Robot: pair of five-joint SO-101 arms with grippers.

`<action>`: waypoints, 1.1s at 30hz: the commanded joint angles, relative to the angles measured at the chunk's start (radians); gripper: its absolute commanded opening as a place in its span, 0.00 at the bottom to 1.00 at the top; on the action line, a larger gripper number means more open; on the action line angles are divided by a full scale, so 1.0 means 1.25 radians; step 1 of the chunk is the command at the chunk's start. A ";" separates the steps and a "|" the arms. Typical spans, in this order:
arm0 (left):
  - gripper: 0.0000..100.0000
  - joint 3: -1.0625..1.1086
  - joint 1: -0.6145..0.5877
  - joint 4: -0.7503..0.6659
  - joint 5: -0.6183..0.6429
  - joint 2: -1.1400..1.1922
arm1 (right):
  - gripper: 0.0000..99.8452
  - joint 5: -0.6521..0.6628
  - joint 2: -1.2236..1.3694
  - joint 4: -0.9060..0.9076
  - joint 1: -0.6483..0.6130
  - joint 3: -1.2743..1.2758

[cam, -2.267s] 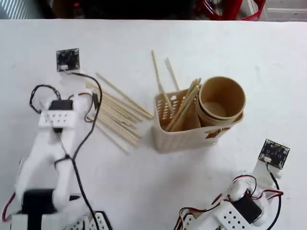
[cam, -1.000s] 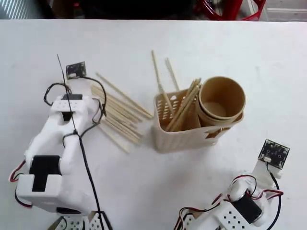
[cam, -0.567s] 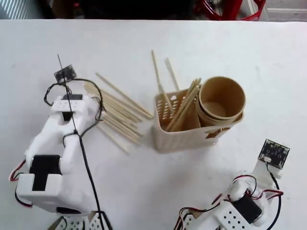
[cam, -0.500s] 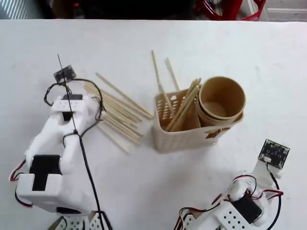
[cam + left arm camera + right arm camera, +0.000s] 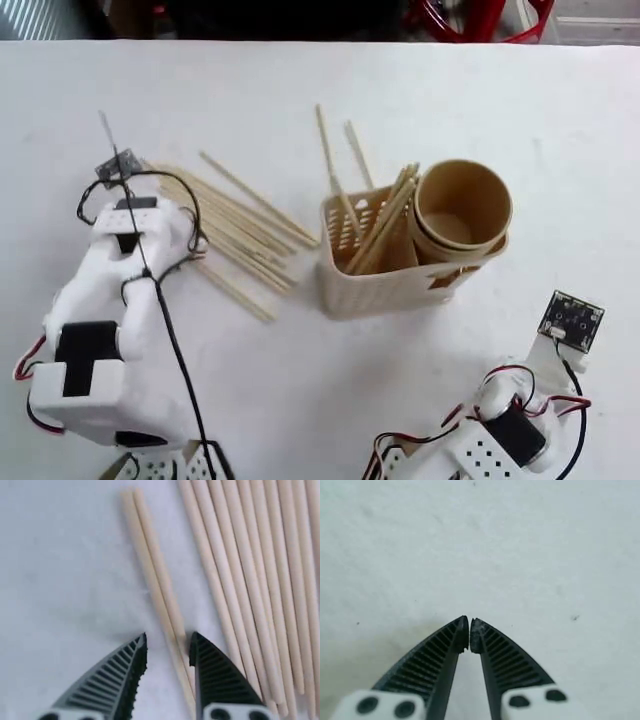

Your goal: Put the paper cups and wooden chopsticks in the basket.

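Your left pincer [image 5: 168, 651] is released low over the surface [image 5: 60, 555]. Its jaws straddle a pair of wooden chopsticks [image 5: 150, 570], whose long axis runs straight ahead between them. The other chopsticks [image 5: 260, 580] lie just beside. Your right pincer [image 5: 469, 632] is clenched on nothing, well apart.

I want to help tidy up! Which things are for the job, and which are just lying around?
For the job: paper cups, in the basket; wooden chopsticks, loose on the table; left gripper, open astride two of them.
Just lying about: red frame beyond the table's far edge.
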 commanded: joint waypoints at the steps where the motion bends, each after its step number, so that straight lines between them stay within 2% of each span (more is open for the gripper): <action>1: 0.15 -0.009 -0.017 0.001 -0.001 0.001 | 0.02 -0.002 -0.007 -0.008 0.004 0.007; 4: 0.13 -0.006 -0.026 -0.043 -0.001 0.001 | 0.02 -0.002 -0.007 -0.008 0.004 0.007; 7: 0.02 -0.010 -0.048 -0.082 -0.033 0.001 | 0.02 -0.002 -0.007 -0.008 0.004 0.007; 9: 0.03 -0.010 -0.064 -0.110 -0.082 0.001 | 0.02 -0.002 -0.007 -0.008 0.004 0.007; 14: 0.02 -0.039 -0.107 -0.109 -0.128 0.001 | 0.02 -0.002 -0.007 -0.008 0.004 0.007; 20: 0.02 -0.196 -0.121 0.017 -0.365 0.002 | 0.02 -0.002 -0.007 -0.008 0.004 0.007; 24: 0.02 -0.313 -0.121 0.130 -0.480 0.001 | 0.02 -0.002 -0.007 -0.008 0.004 0.007; 29: 0.02 -0.452 -0.104 0.203 -0.495 -0.006 | 0.02 -0.002 -0.007 -0.008 0.004 0.007; 33: 0.02 -0.574 -0.067 0.266 -0.457 -0.006 | 0.02 -0.002 -0.007 -0.008 0.004 0.007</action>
